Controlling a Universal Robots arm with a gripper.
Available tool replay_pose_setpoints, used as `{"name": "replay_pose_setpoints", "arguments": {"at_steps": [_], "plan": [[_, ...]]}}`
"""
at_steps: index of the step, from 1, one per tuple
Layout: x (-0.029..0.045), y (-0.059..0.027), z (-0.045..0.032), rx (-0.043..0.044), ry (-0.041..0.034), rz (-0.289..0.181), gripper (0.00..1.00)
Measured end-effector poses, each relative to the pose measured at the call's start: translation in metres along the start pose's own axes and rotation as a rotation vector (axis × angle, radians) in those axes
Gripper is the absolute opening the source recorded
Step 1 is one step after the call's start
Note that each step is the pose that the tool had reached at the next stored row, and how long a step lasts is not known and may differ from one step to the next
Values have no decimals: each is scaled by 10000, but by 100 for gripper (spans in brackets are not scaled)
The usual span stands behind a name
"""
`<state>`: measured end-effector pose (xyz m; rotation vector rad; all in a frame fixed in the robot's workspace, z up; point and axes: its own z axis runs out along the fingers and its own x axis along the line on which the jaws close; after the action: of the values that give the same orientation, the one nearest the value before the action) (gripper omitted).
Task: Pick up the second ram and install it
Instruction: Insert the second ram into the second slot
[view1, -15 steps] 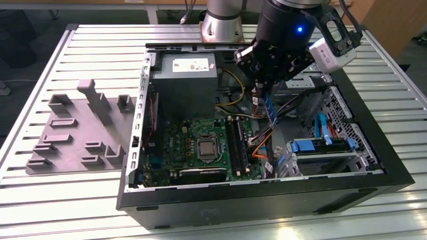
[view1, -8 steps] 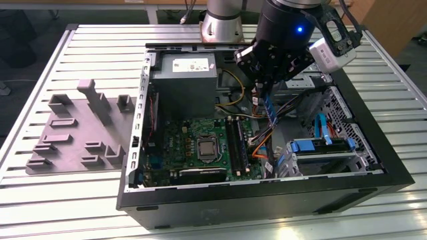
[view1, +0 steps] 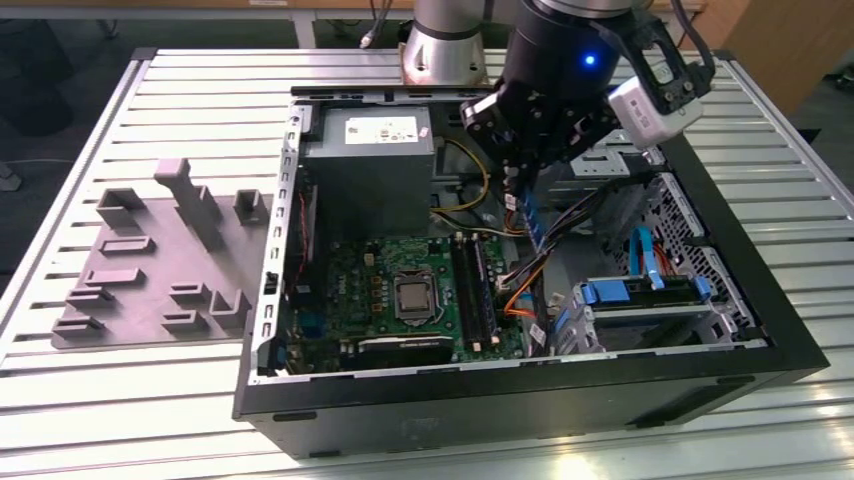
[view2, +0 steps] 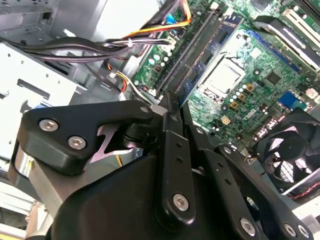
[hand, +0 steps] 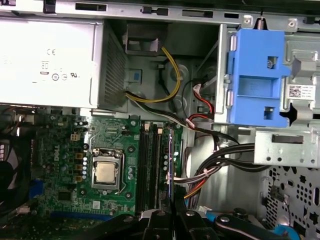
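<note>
Black gripper (view1: 531, 190) clamps the second ram (view1: 534, 215) edge-on, above the motherboard slots (view1: 470, 290), at two o'clock from the processor socket (view1: 415, 297).

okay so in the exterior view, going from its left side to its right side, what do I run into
Gray holder tray on the slatted table → fan at the case's edge → processor socket → black memory slots → memory stick hanging from the gripper → blue drive bracket.

the second ram (view1: 531, 213), a thin blue-green strip, hangs edge-down above the motherboard slots (view1: 474, 290).
</note>
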<state>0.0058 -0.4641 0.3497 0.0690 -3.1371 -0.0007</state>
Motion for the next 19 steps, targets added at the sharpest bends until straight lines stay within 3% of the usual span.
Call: {"name": "replay_pose_setpoints", "arguments": {"at_steps": [3, 19], "plan": [[36, 1, 7, 1, 1, 1, 14], [63, 3, 17, -3, 2, -1, 14]]}}
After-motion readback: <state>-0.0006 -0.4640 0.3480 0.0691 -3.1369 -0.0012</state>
